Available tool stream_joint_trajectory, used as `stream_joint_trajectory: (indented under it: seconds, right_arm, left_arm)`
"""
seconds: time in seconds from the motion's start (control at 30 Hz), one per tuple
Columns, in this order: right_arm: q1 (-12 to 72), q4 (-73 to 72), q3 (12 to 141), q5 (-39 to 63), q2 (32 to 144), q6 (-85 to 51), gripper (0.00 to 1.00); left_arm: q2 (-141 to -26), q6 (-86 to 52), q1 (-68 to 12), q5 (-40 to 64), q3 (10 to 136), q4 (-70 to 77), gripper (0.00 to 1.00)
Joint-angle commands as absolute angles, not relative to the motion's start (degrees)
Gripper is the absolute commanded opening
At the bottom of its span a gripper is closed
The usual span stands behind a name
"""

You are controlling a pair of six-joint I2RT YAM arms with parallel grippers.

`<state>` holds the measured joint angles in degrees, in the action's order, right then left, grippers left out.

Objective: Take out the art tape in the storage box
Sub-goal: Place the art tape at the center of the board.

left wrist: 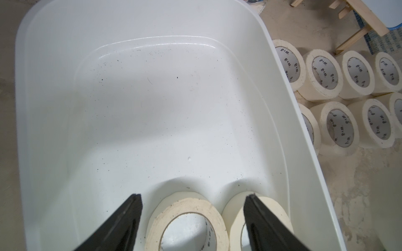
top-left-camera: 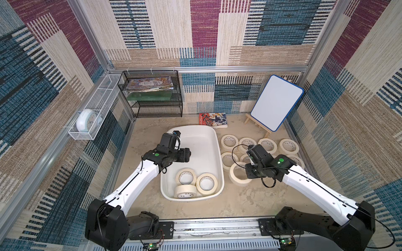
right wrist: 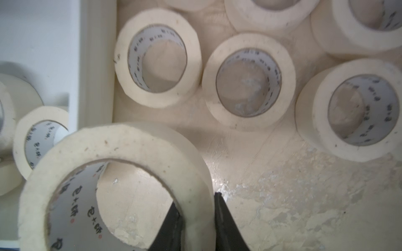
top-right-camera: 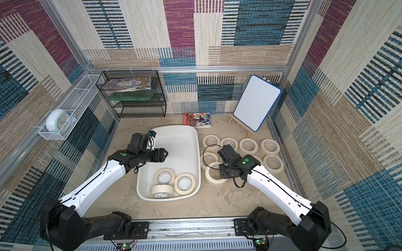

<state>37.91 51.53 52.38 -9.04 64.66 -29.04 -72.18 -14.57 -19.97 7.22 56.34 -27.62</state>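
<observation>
Box is set mid-tabletop, long side running away from the robot. Three rolls are inside, bunched at the box's near end. Two are laid flat, and the third is tipped on edge by the near wall.

Left fingers are spread wide with nothing gripped. They are held over the inside of the box, above the flat rolls. In the left wrist view one flat roll is seen between them. Contact with it cannot be told.

Right fingers are pinched on the wall of the held roll, one finger inside the core and one outside. This roll is just right of the box, beside its near half. It is held up off the tabletop.

Loose rolls are laid flat in two rows right of the box, beside its far half and packed close together. Some are hidden under the right arm in both top views.

A book is seen just beyond the box's far end. A whiteboard on a small easel is beyond its far right corner, and a black rack beyond its far left corner.
</observation>
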Motion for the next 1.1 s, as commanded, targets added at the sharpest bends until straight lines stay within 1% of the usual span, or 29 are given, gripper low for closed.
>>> stream_joint_trajectory:
  seconds: [0.0, 0.17, 0.2, 0.27, 0.33, 0.5, 0.83, 0.87, 0.9, 0.93, 1.03, 1.07]
  right_arm:
    - [38.1, 50.6, 47.7, -5.8, 63.6, -33.1, 0.00]
    - [38.1, 41.5, 42.0, -3.9, 66.2, -33.3, 0.00]
    - [38.1, 39.7, 41.2, -3.8, 66.9, -33.4, 0.00]
    - [38.3, 35.2, 39.4, -3.9, 68.2, -32.9, 0.00]
    - [38.6, 30.8, 37.9, -4.4, 69.5, -33.0, 0.00]
    - [39.0, 23.0, 35.4, -5.6, 70.8, -33.3, 0.00]
    - [39.2, 20.9, 36.2, -5.5, 76.2, -31.6, 0.00]
    - [39.2, 21.1, 36.5, -5.5, 76.8, -31.3, 0.03]
    - [39.3, 21.0, 36.7, -5.5, 77.0, -31.2, 0.10]
    - [39.3, 21.0, 36.8, -5.4, 77.0, -31.1, 0.20]
    - [39.4, 22.4, 37.3, -6.5, 76.1, -31.0, 0.41]
    - [39.4, 23.2, 37.5, -6.8, 75.8, -31.0, 0.46]
  left_arm:
    - [-71.1, -13.9, -20.0, 7.0, 55.9, -29.7, 0.78]
    - [-70.1, -14.3, -20.1, 6.9, 55.0, -32.3, 0.75]
    - [-69.8, -14.5, -20.2, 6.8, 54.5, -32.6, 0.73]
    - [-69.1, -15.0, -20.3, 7.0, 53.3, -33.2, 0.67]
    - [-68.7, -15.4, -20.9, 7.1, 52.4, -34.4, 0.64]
    - [-68.4, -16.7, -22.8, 6.1, 50.5, -37.3, 0.66]
    - [-66.9, -20.0, -23.0, 4.9, 46.3, -38.7, 0.68]
    - [-66.9, -20.2, -23.0, 4.9, 46.1, -38.7, 0.68]
    - [-66.9, -20.4, -23.1, 4.8, 45.8, -38.7, 0.68]
    - [-67.0, -20.5, -23.1, 4.8, 45.7, -38.7, 0.68]
    - [-67.2, -20.4, -23.3, 4.9, 45.8, -39.0, 0.69]
    - [-67.4, -20.3, -23.3, 4.9, 45.8, -39.1, 0.69]
